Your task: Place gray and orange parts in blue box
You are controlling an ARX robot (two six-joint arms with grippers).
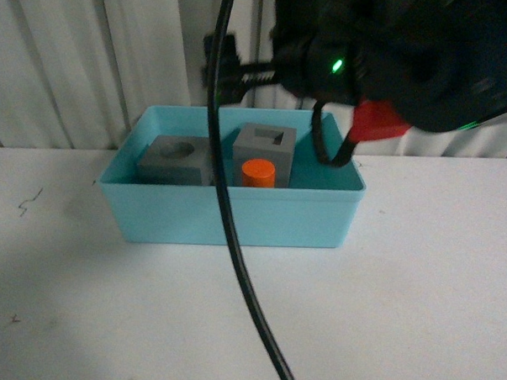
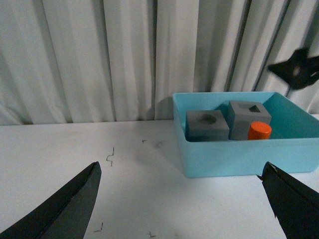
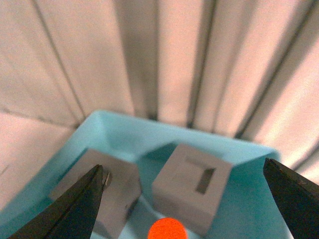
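Sitting unlabeled in blue box (image 1: 227,222): gray cubes (image 1: 264,148), orange cylinder (image 1: 258,172)

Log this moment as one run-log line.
parts: both gray cubes and orange cylinder in blue box | left gripper: open, empty | right gripper: open above box

backdrop: white pleated curtain (image 2: 99,59) hangs well beyond the claw tips, spans the full width, folds vertical
curtain shading: dark creases between folds, pinkish cast in the right wrist view (image 3: 164,55)
surface: white tabletop (image 1: 418,281), matte, runs under the claw out to the curtain foot
marks: small dark scribbles on the tabletop (image 2: 110,157) ahead of the left claw
light: even, soft shadows
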